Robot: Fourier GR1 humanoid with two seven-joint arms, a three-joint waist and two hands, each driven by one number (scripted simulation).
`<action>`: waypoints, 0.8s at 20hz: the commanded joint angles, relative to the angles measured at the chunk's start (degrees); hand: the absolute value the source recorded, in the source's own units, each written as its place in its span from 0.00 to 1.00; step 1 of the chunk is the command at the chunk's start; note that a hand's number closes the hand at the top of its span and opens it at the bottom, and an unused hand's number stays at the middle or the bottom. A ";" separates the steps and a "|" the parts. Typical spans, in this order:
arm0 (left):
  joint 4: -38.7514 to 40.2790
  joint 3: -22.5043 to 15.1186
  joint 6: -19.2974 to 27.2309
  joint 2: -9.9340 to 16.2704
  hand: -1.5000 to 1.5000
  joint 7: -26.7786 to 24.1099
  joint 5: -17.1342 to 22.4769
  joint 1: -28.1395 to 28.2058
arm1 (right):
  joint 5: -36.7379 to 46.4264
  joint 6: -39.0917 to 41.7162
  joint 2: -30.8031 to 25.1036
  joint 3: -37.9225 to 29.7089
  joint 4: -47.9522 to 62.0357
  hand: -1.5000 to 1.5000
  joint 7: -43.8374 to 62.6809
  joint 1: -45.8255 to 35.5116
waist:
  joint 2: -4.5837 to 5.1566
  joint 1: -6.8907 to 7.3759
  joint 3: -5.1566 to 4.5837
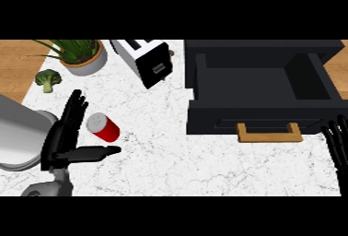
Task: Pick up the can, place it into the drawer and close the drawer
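Note:
A red can (pixel 103 127) with a silver top stands upright on the white marble counter, left of centre. My left hand (pixel 65 133) is right beside it on its left, fingers straight and pointing up, thumb stretched out below the can; the hand is open and not closed round the can. The black drawer (pixel 262 110) stands pulled open at the right, its inside empty, with a wooden handle (pixel 269 132) on its front. My right hand (pixel 336 143) shows at the right edge, open, fingers up, just right of the drawer front.
A potted plant (pixel 81 55) and a broccoli floret (pixel 48 79) sit at the back left. A white toaster (pixel 144 62) stands at the back centre. A grey metal pot (pixel 20 133) is at the left edge behind my left hand.

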 commanded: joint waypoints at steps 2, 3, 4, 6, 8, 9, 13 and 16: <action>8.02 1.13 1.47 -0.04 0.00 -2.87 -0.82 -3.72 | 3.51 -0.80 2.07 2.11 1.01 0.00 -1.78 -0.14 | 0.01 -0.03 0.00; 5.96 1.59 0.62 0.96 0.00 -5.27 -1.03 0.33 | -0.67 0.61 -0.25 -1.78 -0.86 0.00 0.00 -0.13 | -0.02 0.03 0.00; 11.93 2.43 -0.06 0.75 0.00 -9.53 -0.47 -1.13 | -0.46 0.54 0.12 -0.93 1.69 0.00 0.04 -2.00 | 0.03 0.00 -0.01; 8.20 4.06 -3.48 3.92 0.00 -6.76 1.97 0.36 | 0.29 0.40 0.30 -1.06 2.92 0.00 -0.64 -2.70 | 0.00 0.15 0.00; 12.12 4.19 -3.32 3.60 0.00 -9.64 1.53 -0.81 | -3.26 3.07 -0.32 -3.44 -0.11 0.00 -1.08 1.61 | -0.01 -0.10 0.00; 12.74 5.16 -4.25 4.72 0.00 -8.89 2.48 -2.34 | -2.06 2.06 -1.28 -3.86 0.53 0.00 0.87 -1.70 | 0.00 0.00 0.00; 14.08 3.39 -0.66 2.25 0.00 -9.30 0.33 -2.74 | 1.27 0.11 0.70 -1.82 4.06 0.00 -0.62 -4.17 | 0.00 0.08 0.01; 21.35 4.77 -2.96 3.20 0.00 -14.97 1.38 -2.98 | 1.33 0.52 0.71 -1.48 0.61 0.00 1.21 -2.65 | 0.00 0.02 0.00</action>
